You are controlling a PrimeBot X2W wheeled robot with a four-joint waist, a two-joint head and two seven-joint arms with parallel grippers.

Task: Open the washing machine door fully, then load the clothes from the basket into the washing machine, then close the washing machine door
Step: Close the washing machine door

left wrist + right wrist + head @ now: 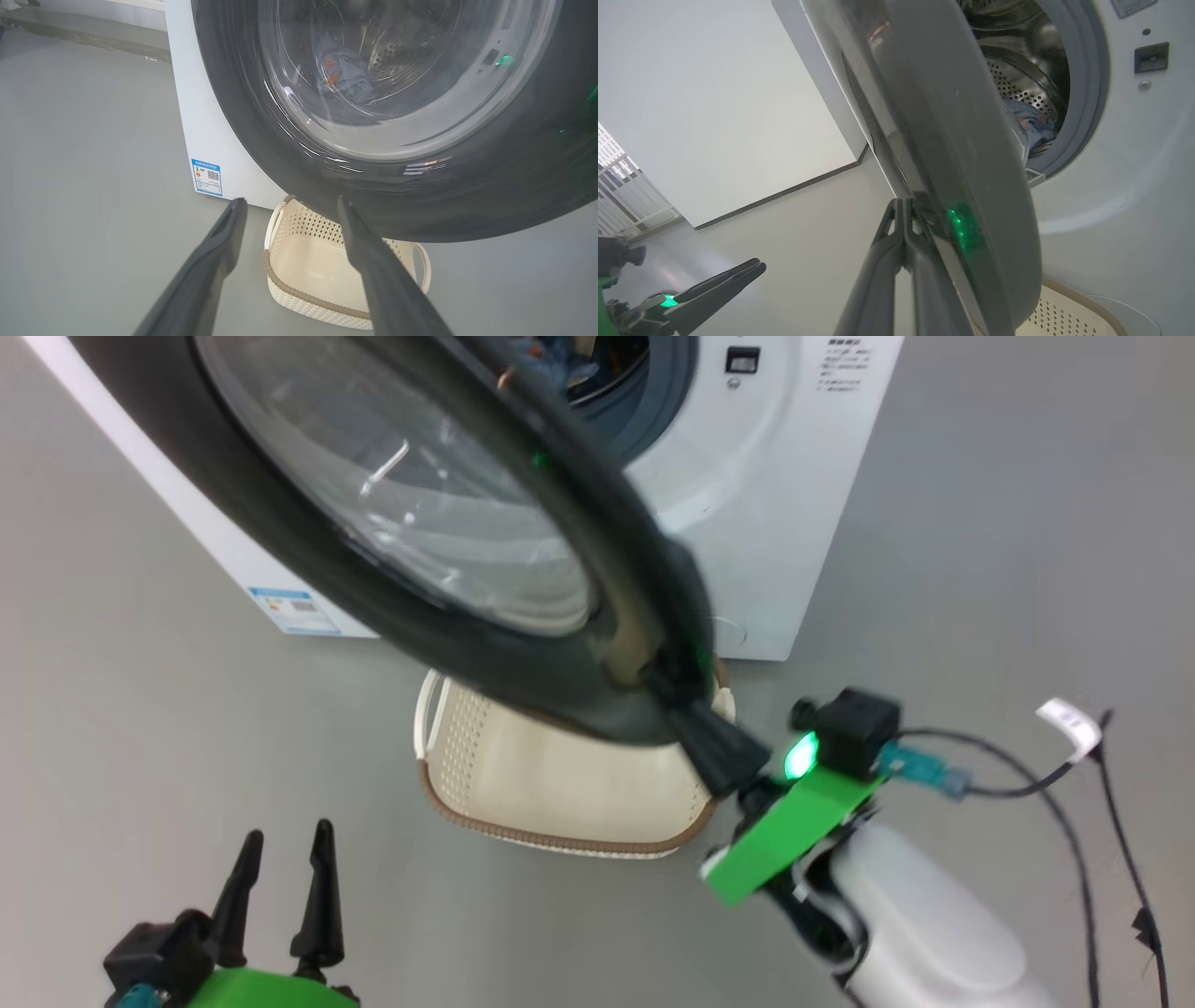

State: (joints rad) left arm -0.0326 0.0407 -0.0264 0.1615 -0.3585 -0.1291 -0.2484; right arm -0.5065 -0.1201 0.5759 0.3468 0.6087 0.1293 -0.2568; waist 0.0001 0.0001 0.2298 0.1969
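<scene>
The washing machine (747,523) has its door (448,635) swung partly out, black rim and glass bowl toward me. My right gripper (686,709) is shut, its joined fingertips (903,203) resting against the door's lower rim with nothing held. Light-blue clothes (1031,123) lie in the steel drum and also show through the glass (343,70). The cream basket (560,784) sits on the floor under the door, its bare inside (317,270) visible. My left gripper (280,877) hangs open at the lower left, apart from everything, fingers (219,242) spread toward the basket.
Grey floor lies all around. A blue label sticker (207,176) marks the machine's lower side panel. Black cables and a white connector (1074,728) hang in the air to the right of my right arm. A white wall (714,93) stands behind.
</scene>
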